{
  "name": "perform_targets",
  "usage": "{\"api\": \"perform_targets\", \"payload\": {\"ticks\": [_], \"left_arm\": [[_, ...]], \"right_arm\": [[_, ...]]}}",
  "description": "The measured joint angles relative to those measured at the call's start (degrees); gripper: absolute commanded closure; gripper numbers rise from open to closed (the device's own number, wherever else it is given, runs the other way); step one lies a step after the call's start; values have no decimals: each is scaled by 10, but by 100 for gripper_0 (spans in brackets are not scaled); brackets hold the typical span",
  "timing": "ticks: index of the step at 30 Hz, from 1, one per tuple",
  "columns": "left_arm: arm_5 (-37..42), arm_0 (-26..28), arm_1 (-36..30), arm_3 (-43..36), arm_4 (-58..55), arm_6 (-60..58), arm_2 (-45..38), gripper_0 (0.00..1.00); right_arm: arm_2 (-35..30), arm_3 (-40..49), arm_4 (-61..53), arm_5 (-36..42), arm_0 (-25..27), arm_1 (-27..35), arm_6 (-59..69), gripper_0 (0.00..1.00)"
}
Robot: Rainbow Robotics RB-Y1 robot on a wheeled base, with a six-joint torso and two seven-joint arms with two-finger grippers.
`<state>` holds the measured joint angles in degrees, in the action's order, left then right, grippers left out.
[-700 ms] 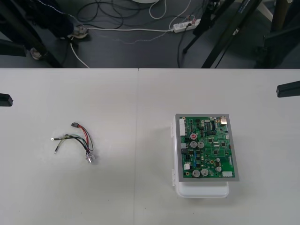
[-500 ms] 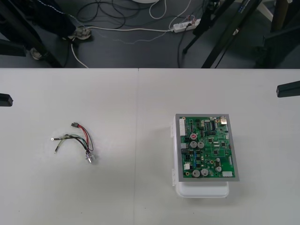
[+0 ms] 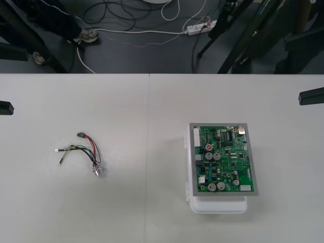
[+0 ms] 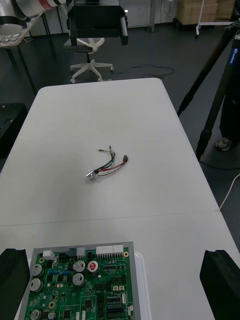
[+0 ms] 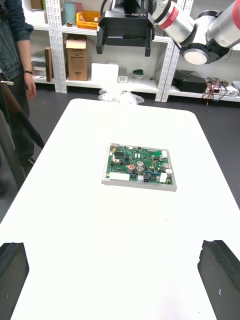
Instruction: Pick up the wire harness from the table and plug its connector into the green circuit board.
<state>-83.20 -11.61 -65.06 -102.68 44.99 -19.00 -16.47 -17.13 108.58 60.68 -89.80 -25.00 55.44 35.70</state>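
Parked wide open: L gripper (image 3: 5, 107) at 9 o'clock edge of table (image 3: 152, 212), R gripper (image 3: 311, 96) at 3 o'clock edge. L fingers (image 5: 12, 272) and R fingers (image 4: 220, 280) far apart in wrist cams.

Sits at 4 o'clock from table ctr: green circuit board (image 3: 223, 159) on white base (image 3: 217, 205).

Lies loose at 8 o'clock, well apart from board: wire harness (image 3: 90, 147), w/ plug (image 3: 80, 134) at its 11 o'clock end and socket (image 3: 98, 171) at 5 o'clock.

R wrist cam: harness on bare table between board and L gripper opposite.

L wrist cam: board mid-table, R gripper opposite.

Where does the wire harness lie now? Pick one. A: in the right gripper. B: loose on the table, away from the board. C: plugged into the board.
B: the wire harness lies loose on the table, apart from the green circuit board.
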Motion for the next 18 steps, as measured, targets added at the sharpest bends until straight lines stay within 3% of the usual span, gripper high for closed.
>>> {"api": "perform_targets", "payload": {"ticks": [18], "left_arm": [[0, 0, 0, 0, 0, 0, 0, 0]], "right_arm": [[0, 0, 0, 0, 0, 0, 0, 0]]}}
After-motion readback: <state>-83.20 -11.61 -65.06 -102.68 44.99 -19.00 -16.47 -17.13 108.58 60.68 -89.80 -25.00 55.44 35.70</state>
